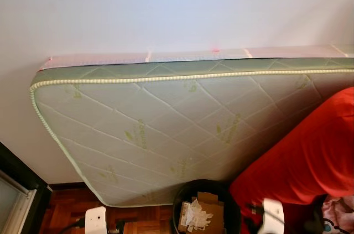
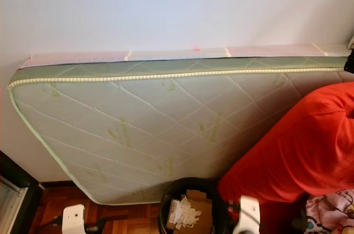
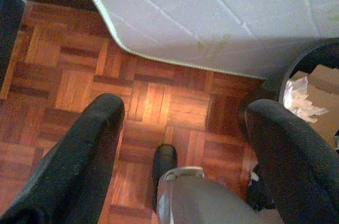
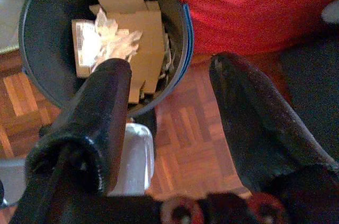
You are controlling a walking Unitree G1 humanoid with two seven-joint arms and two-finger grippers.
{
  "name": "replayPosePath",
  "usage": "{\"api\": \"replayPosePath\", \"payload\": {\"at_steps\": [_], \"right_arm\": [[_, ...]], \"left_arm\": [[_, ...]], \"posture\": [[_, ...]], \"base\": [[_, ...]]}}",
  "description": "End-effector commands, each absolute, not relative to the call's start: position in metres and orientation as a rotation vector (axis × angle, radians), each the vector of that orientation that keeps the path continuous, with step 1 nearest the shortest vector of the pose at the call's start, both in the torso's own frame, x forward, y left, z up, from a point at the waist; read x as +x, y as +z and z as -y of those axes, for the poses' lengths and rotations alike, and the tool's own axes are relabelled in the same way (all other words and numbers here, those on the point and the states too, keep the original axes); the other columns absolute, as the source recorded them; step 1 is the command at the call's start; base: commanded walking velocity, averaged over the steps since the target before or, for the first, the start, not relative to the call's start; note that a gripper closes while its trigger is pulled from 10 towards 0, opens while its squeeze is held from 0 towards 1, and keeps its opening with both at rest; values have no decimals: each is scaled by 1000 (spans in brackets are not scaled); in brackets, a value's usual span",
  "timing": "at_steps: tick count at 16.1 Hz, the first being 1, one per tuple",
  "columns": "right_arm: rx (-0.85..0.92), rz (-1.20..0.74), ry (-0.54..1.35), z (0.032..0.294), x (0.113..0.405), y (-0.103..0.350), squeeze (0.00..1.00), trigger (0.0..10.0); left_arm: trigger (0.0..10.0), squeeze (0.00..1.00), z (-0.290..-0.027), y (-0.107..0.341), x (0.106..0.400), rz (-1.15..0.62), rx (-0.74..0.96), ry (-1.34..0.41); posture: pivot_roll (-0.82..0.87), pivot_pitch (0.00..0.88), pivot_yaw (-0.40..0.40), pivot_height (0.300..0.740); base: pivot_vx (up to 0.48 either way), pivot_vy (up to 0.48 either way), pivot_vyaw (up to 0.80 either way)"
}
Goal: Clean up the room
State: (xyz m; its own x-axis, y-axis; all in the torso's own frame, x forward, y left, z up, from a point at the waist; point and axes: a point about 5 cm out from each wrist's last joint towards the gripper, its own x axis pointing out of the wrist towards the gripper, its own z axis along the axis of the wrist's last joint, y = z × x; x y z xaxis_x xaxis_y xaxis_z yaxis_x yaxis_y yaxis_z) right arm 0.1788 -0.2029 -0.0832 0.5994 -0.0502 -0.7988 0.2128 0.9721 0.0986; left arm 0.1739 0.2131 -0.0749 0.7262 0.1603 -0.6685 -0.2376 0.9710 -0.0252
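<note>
**Q:** What are you looking at, and where is it sitting?

**A:** I am looking at the black bin (image 4: 37, 38), standing on the parquet floor (image 3: 85, 70) at my feet, between the leaning mattress (image 1: 166, 129) and a red bedcover (image 1: 310, 156). Flattened cardboard (image 4: 139, 28) and crumpled white wrapping (image 4: 114, 36) are lying inside it.

**Q:** What are your hands doing?

**A:** My right gripper (image 4: 175, 97) is hanging just above the bin's near rim, its fingers (image 4: 100, 118) spread apart and carrying nothing. My left gripper (image 3: 183, 123) is hovering over bare floor beside the bin, fingers likewise parted and empty.

**Q:** Which step of the clean-up are you judging this to be?

**A:** I am reading it as a pause at the bin, between loads: rubbish is in, both hands are free.

**Q:** And the next move?

**A:** I am expecting it to call for turning away from the white wall (image 1: 166, 7) to search for more litter, since none is lying loose on the floor here. Backing off needs care, with the mattress only propped against the wall and the bin close to my feet.
</note>
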Motion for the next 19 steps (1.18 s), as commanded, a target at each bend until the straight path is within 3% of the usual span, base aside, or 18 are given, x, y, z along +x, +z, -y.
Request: {"api": "replayPosePath", "payload": {"at_steps": [1,19], "right_arm": [[178,-921,-144,207,179,-83,0,10000],[160,-913,-77,210,181,-80,0,10000]], "left_arm": [[10000,0,-216,-76,173,-741,-111,234],[10000,0,-211,-79,175,-778,-134,211]], "posture": [[28,0,-40,740],[12,0,-41,740]], "base": [[0,0,0],[0,0,0]]}}
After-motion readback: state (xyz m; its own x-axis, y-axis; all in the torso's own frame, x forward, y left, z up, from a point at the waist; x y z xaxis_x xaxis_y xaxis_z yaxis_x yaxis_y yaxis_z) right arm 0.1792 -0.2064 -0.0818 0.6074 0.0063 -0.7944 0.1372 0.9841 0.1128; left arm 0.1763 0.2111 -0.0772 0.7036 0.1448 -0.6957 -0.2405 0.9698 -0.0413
